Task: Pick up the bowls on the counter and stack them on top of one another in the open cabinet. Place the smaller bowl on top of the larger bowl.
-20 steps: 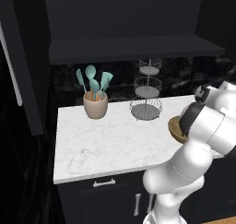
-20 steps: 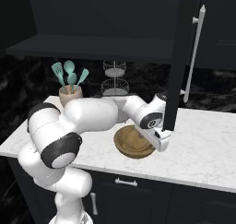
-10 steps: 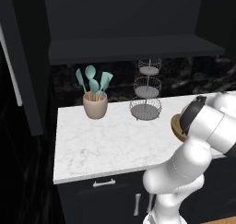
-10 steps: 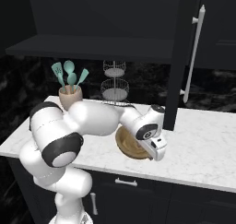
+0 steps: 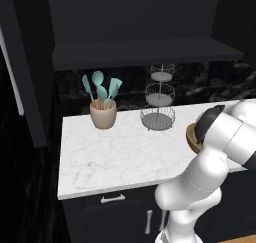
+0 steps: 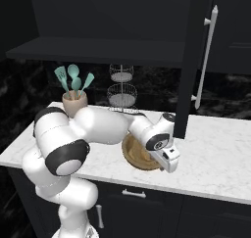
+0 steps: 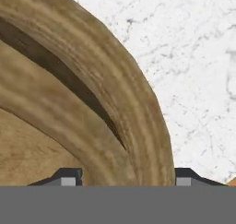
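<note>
The hand hangs low over the rims of two nested wooden bowls on the white marble desk (near its front edge), its fingertips spread apart astride the outer rim.

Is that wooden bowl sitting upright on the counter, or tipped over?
Upright. The wooden bowl rests flat on the counter, hollow side up. The hand view shows its rim between the tool's tips.

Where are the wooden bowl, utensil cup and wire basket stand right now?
wooden bowl (image 6: 137, 156): right base view, inner floor.
utensil cup (image 5: 103, 114): left base view, beige side.
wire basket stand (image 5: 157, 118): left base view, bottom tier.
</note>
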